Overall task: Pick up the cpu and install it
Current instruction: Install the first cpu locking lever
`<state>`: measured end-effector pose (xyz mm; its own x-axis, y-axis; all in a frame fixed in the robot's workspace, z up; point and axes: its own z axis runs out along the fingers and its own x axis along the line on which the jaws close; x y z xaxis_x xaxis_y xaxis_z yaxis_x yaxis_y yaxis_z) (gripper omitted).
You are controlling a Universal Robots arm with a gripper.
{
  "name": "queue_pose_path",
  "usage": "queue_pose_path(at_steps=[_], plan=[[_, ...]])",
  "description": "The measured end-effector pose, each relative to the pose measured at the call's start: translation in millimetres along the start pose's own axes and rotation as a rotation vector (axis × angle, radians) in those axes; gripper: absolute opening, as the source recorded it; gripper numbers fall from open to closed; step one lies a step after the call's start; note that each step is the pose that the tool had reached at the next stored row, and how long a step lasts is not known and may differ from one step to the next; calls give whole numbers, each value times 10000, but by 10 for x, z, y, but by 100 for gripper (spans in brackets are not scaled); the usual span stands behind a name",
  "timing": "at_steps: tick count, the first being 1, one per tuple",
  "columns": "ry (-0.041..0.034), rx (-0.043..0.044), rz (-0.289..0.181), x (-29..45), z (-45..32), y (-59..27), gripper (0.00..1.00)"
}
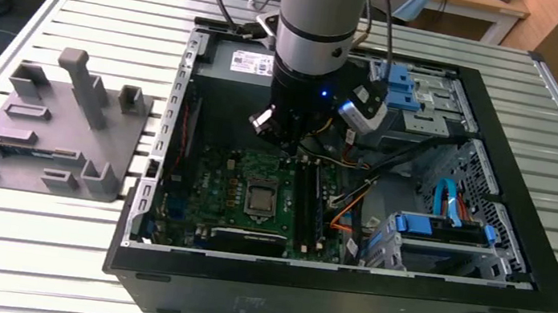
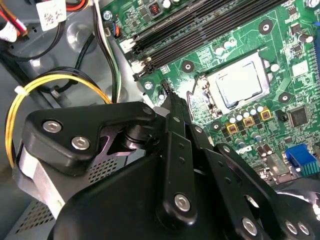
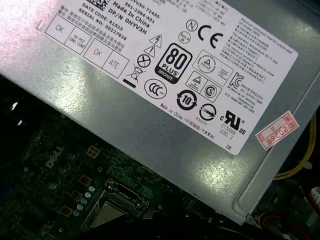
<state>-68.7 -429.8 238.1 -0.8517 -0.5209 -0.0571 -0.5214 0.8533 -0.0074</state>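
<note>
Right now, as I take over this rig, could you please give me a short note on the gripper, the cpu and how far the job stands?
Gripper: black fingers closed together, empty, hovering inside the open black computer case above the green motherboard.
The cpu, a small flat square chip with a silvery metal top: seated in the silver metal socket frame on the motherboard.
Done: cpu placed in the socket.
Left: whether the socket is latched cannot be told.
The grey plastic fixture stands on the table at the exterior view's left.
</note>
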Motion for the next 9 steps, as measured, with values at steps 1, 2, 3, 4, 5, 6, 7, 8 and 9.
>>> queue_pose_path(at_steps=[1, 2, 3, 4, 5, 6, 7, 8, 9], plan=[[1, 4, 52, 4, 0, -7, 11], [2, 7, 101, 9, 0, -16, 11], [2, 9, 147, 15, 1, -25, 11], [2, 12, 192, 21, 1, -35, 11], [3, 15, 248, 29, 2, -48, 11], [3, 17, 291, 35, 2, -58, 11], [4, 20, 334, 41, 2, -68, 11], [3, 23, 384, 48, 3, -79, 11], [4, 26, 432, 53, 4, -87, 11]])
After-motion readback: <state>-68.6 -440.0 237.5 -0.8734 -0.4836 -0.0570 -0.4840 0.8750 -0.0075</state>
